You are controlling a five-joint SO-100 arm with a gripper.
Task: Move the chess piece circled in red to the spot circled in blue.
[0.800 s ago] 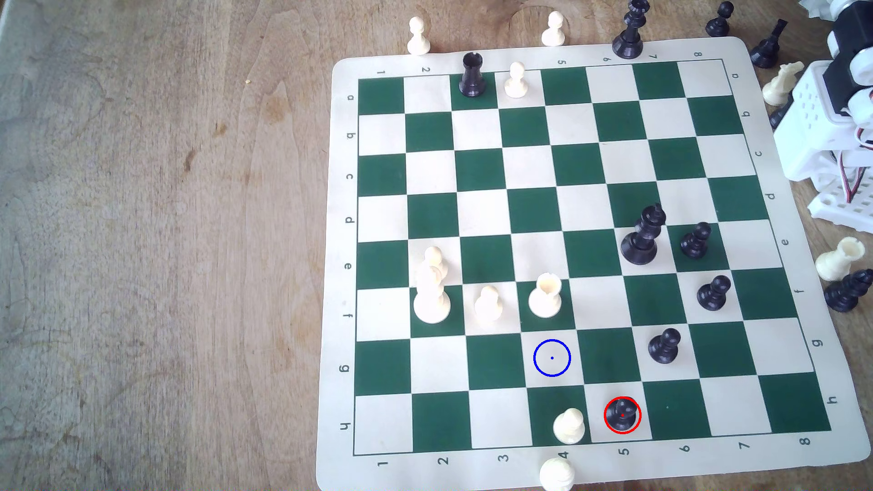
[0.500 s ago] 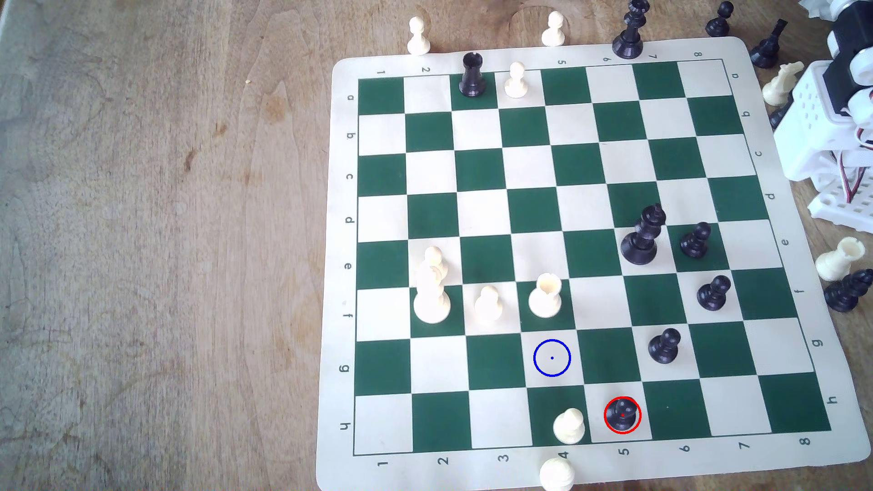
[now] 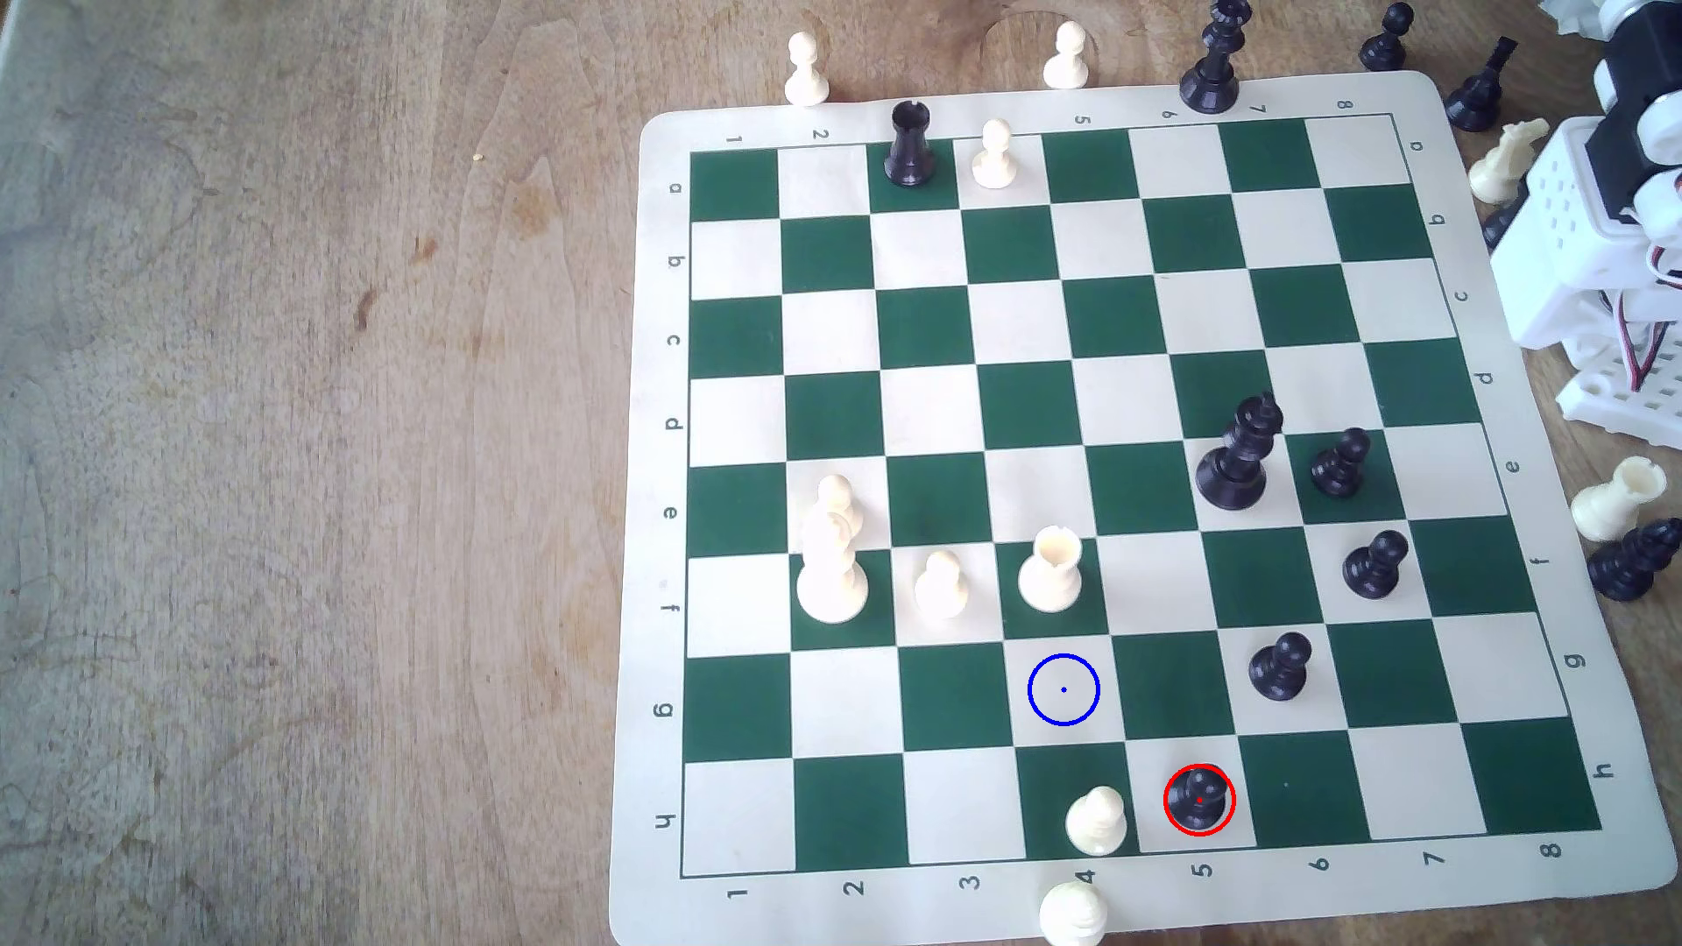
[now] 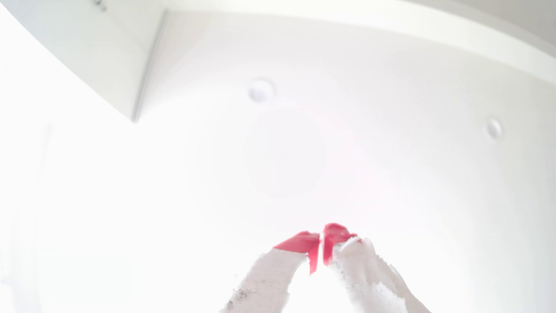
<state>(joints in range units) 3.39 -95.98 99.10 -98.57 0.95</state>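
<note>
The chess piece (image 3: 1199, 799), a small black pawn inside a red ring, stands on a cream square in the board's front row, square h5. The spot (image 3: 1063, 689) is the cream square with a blue ring and dot, one row back and one column toward the exterior view's left. The arm's white base (image 3: 1602, 273) sits folded at the exterior view's right edge, far from both. In the wrist view my gripper (image 4: 320, 237) has its red-tipped fingers (image 4: 301, 242) pressed together with nothing between them, against an overexposed white ceiling.
A white pawn (image 3: 1097, 820) stands right beside the chess piece toward the exterior view's left. A white rook (image 3: 1051, 573) stands just behind the spot. Black pawns (image 3: 1281, 667) and a black king (image 3: 1240, 455) fill the board's right half. Captured pieces (image 3: 1620, 496) lie off the board by the arm.
</note>
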